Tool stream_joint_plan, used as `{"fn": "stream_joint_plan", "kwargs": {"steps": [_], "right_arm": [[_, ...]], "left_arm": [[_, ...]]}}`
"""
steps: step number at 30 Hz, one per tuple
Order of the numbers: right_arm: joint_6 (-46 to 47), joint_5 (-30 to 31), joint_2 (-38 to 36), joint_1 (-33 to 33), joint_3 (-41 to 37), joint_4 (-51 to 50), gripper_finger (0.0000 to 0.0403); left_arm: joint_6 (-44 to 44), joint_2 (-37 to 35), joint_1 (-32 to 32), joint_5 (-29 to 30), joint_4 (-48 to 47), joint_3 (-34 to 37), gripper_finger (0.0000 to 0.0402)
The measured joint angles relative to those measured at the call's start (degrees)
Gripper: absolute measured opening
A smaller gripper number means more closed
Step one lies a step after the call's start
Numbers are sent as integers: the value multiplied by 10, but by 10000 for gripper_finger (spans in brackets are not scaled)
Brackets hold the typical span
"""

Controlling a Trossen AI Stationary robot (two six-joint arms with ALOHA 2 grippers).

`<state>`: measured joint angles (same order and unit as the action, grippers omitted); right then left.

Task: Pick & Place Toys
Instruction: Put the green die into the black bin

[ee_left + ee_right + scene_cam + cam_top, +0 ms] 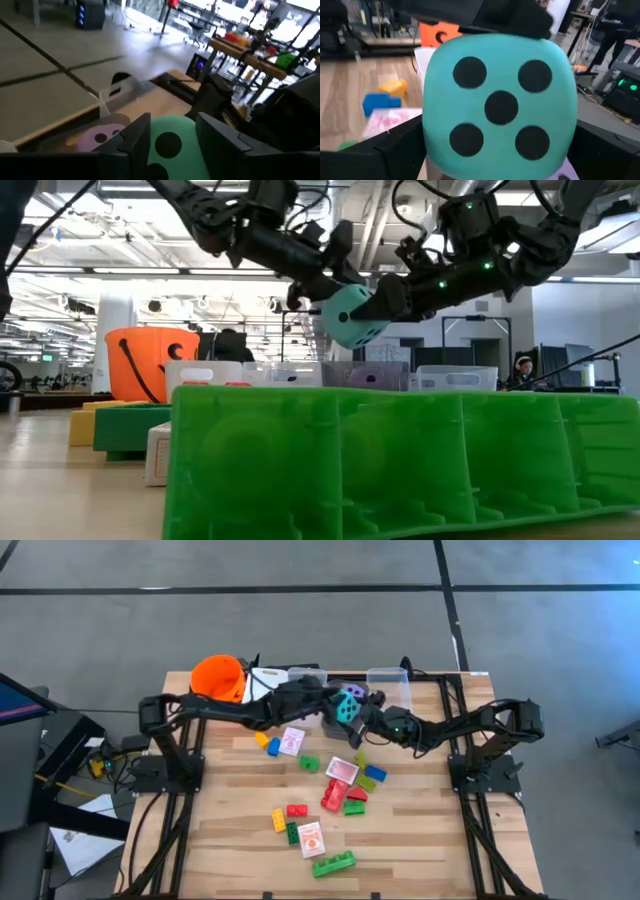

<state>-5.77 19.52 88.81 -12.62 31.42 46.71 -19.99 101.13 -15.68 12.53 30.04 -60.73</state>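
A teal soft die (347,706) with black dots hangs in the air over the far middle of the table, between my two grippers. My left gripper (335,703) reaches it from the table's left and my right gripper (364,718) from the right; the left is closing on it, the right is open around it. The low view shows the die (350,315) well above the table. A purple die (97,137) lies in a grey bin (385,682) behind it. Bricks and pink-white cards (342,769) lie on the wood. My left gripper pinches the teal die between its two fingers (132,147), one on each of two opposite sides (154,150). It comes roughly level from the table's left. The die is clear of the table. My right gripper has the die between its two fingers (395,150), which stand against two opposite sides (432,145), low on the die. It comes roughly level from the table's right, facing the five-dot face (500,105). The die sits upright in the hold.
An orange bucket (220,678) stands at the far left, with clear bins (300,675) beside it along the far edge. Several bricks (335,795) and cards (312,838) are scattered over the table's middle. A large green brick (400,465) lies close before the low camera.
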Motion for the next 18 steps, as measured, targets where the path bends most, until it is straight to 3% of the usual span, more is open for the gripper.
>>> {"fn": "stream_joint_plan", "kwargs": {"steps": [18], "right_arm": [[9, -2, -273, -8, 3, -213, 400]], "left_arm": [[18, -16, 13, 19, -45, -3, 29]]}}
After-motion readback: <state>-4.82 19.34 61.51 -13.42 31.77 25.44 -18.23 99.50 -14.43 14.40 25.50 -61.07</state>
